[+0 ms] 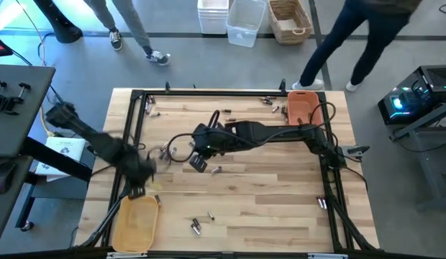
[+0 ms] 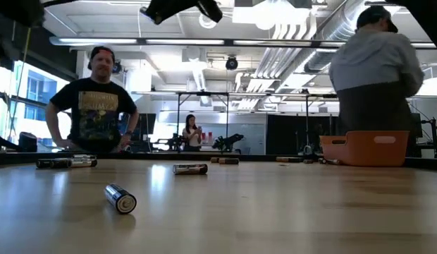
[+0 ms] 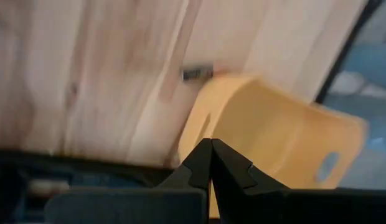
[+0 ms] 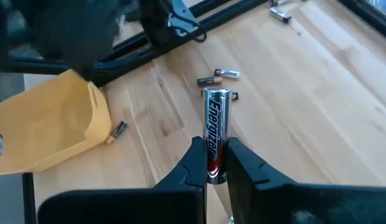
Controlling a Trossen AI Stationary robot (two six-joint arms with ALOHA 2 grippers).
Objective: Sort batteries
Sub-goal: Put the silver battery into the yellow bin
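Right end effector (image 4: 213,163) pinches battery (image 4: 215,127) upright.

My bench (image 1: 280,208) offers open wood across its near-right area and between the two trays, with only scattered batteries (image 1: 196,227) lying flat as low obstacles. The black frame rail (image 1: 208,93) bounds the far edge and both sides, and the orange tray (image 1: 303,106) occupies the far-right corner while the yellow tray (image 1: 137,221) occupies the near-left corner. My right arm (image 1: 280,134) spans the bench centre, and my left arm (image 1: 101,144) crosses the left rail above the yellow tray.
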